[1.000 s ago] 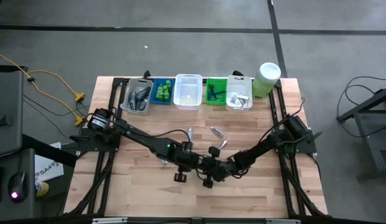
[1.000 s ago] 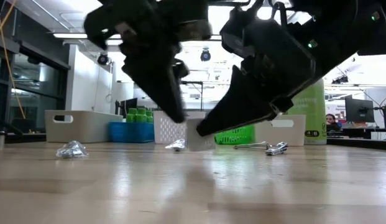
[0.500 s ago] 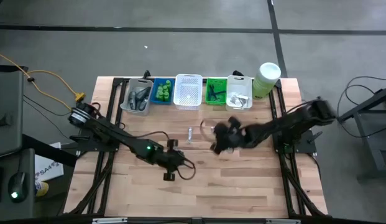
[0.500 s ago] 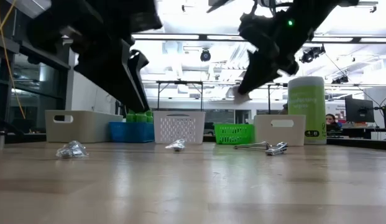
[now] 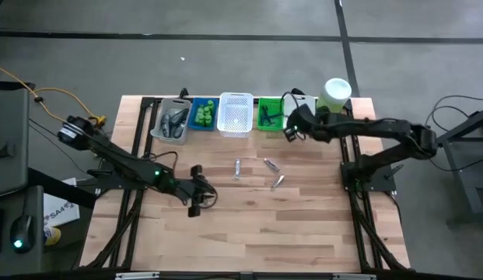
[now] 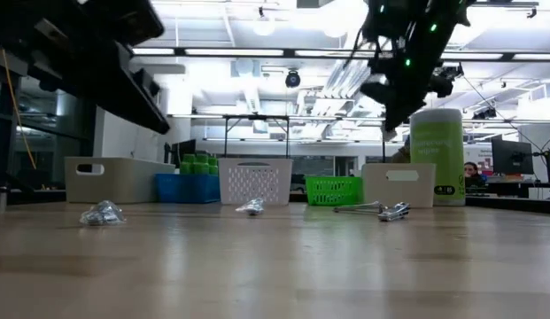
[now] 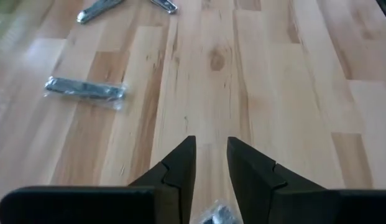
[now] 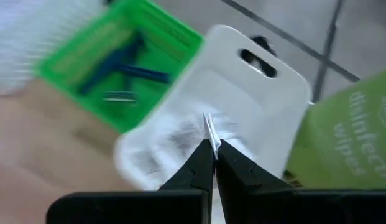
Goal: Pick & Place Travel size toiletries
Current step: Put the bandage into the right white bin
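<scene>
My right gripper (image 8: 212,149) hangs over the white basket (image 8: 242,93) at the right end of the basket row (image 5: 299,122). It is shut on a thin white sachet (image 8: 208,127). My left gripper (image 7: 211,146) is above a silvery packet left of the table's middle (image 5: 196,204). Its fingers stand slightly apart with nothing between them. Four silvery packets (image 5: 237,168) (image 5: 270,164) (image 5: 278,181) lie flat on the table; the nearest one also shows in the left wrist view (image 7: 85,89). My right gripper pinches the white sachet by its edge (image 8: 209,138) between the two fingertips. The sachet shows edge-on and sticks out past the fingers. It is lifted clear, above the white basket.
Along the far edge stand a grey basket (image 5: 173,120), a blue one with green bottles (image 5: 203,113), a white mesh one (image 5: 235,114) and a green one with razors (image 5: 270,115). The tall pale-green canister (image 5: 334,97) stands just right of the white basket. Bare wood lies toward the near edge.
My right gripper has risen from the table's middle and swung to the far right, over the white basket, carrying the sachet. My left gripper has drawn back from the middle toward the table's left edge.
</scene>
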{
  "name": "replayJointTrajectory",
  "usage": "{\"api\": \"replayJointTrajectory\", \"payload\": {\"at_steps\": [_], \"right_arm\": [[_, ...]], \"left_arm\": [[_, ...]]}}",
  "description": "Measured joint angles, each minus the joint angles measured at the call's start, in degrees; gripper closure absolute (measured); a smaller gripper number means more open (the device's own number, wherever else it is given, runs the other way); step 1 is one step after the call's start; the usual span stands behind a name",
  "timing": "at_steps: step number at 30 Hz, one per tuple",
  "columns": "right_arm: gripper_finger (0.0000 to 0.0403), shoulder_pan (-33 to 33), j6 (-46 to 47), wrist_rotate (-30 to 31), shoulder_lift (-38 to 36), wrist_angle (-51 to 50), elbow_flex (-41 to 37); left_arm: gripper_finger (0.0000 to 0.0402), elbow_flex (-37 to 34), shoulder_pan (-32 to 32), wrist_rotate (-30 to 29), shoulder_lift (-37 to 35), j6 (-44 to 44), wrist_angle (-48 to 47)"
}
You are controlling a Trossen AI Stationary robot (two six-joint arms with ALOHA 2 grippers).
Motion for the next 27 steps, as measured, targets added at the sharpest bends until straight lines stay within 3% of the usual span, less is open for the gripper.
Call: {"api": "replayJointTrajectory", "payload": {"at_steps": [6, 15, 19, 27], "right_arm": [[0.0399, -7.99, -7.19, -4.31, 3.77, -0.09, 0.00], [0.0388, -12.54, -10.02, -7.40, 5.71, -0.15, 0.00], [0.0348, -13.33, -10.68, -9.66, 5.71, -0.11, 0.00], [0.0229, -14.98, -12.28, -10.95, 5.71, -0.11, 0.00]], "left_arm": [[0.0310, -4.80, 0.03, -1.82, -7.24, -0.51, 0.20], [0.0310, -7.61, 0.02, -2.29, -12.24, -2.59, 0.03], [0.0310, -7.61, 0.02, -1.55, -12.30, -4.54, -0.09], [0.0310, -7.61, 0.02, -0.93, -12.30, -6.45, -0.16]]}}
